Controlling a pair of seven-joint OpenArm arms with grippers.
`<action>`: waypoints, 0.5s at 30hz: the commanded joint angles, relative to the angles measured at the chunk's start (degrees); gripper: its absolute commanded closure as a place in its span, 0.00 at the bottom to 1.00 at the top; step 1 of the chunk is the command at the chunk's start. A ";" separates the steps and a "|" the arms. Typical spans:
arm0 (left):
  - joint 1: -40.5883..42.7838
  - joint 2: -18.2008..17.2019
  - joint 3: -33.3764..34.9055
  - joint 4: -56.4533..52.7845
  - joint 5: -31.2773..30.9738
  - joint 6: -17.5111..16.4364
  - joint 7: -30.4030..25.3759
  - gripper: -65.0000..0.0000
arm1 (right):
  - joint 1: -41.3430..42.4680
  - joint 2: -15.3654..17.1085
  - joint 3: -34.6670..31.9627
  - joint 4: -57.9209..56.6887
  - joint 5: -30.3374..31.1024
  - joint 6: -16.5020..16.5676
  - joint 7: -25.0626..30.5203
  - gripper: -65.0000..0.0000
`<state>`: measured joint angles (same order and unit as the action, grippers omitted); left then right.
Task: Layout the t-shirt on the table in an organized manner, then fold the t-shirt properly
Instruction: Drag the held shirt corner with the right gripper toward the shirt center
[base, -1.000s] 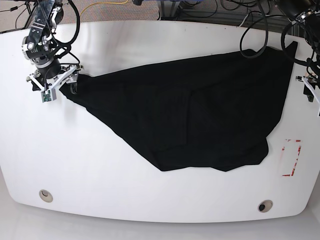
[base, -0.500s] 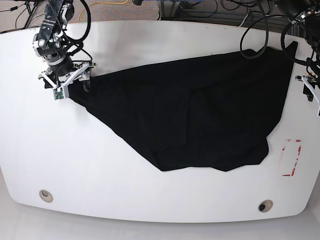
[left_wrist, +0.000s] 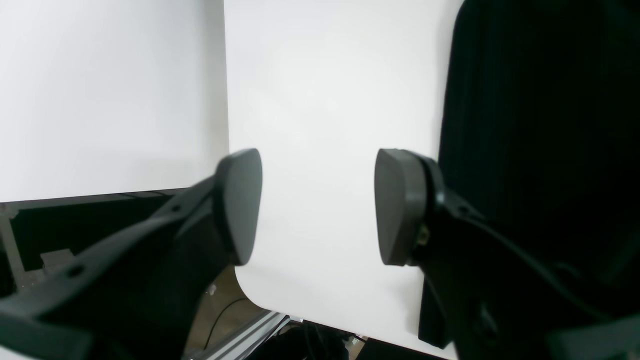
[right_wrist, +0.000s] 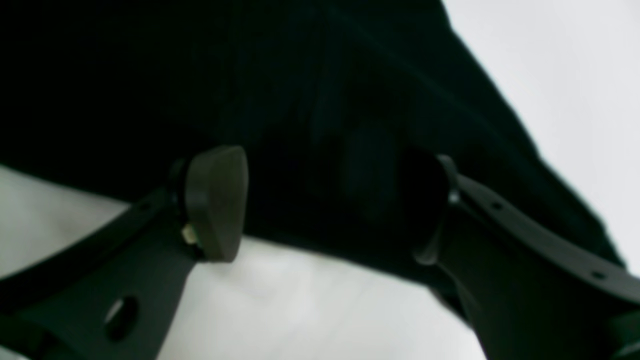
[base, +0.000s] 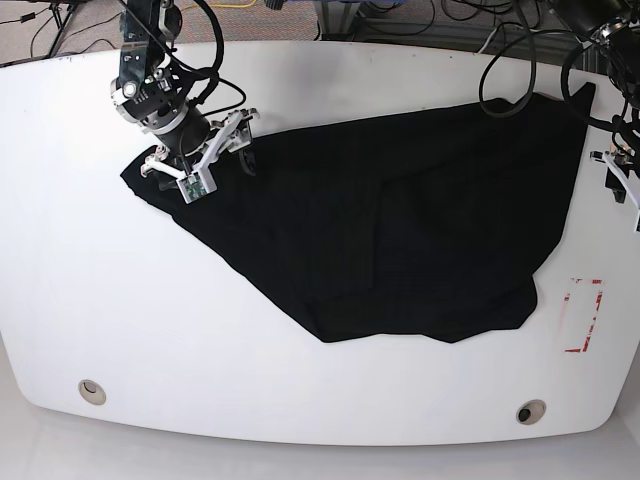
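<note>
A: Base view. Where does the t-shirt (base: 400, 220) lie?

B: It is spread over the centre and right of the table (base: 200, 330), a black, roughly triangular mass. 1 corner reaches toward the upper left of the frame, another the upper right, and a rumpled lobe points to the lower centre. A fold line runs down its middle.

A: And the right gripper (base: 200, 160)?

B: It sits at the upper left of the base view, over the t-shirt's left corner. In the right wrist view its 2 fingers (right_wrist: 215, 200) stand well apart with black cloth (right_wrist: 320, 100) behind and between them. The picture is blurred, so whether the pads touch the fabric cannot be told; no grasp is visible. Released.

A: The left gripper (left_wrist: 317, 205)?

B: In the base view only a part of it (base: 622, 175) shows, at the right edge, just beside the t-shirt's upper right corner. In the left wrist view its pads (left_wrist: 395, 205) are spread with bare white tabletop (left_wrist: 325, 100) between them; the cloth (left_wrist: 540, 125) lies at the right of that frame. Released, grasping nothing.

A: Other marks?

B: A red tape rectangle (base: 583, 315) at the lower right, and 2 grommet holes (base: 92, 391) near the bottom edge.
</note>
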<state>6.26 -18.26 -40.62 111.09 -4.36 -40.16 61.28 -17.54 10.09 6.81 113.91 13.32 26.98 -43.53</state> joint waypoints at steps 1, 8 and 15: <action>-0.42 -1.04 -0.30 0.78 -0.08 0.16 -0.84 0.49 | 1.67 1.83 -2.11 0.42 0.70 0.05 1.55 0.30; -0.33 -1.04 -0.30 0.52 -0.08 0.16 -0.84 0.49 | 4.57 3.23 -9.31 -0.81 -7.30 -0.13 1.64 0.30; -0.33 -1.04 -0.30 0.52 -0.08 0.16 -0.84 0.49 | 5.98 2.53 -13.45 -3.71 -19.52 0.31 2.52 0.30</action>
<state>6.50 -18.26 -40.62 110.85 -4.36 -40.14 61.28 -12.27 12.16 -6.98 110.00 -4.91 27.27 -42.98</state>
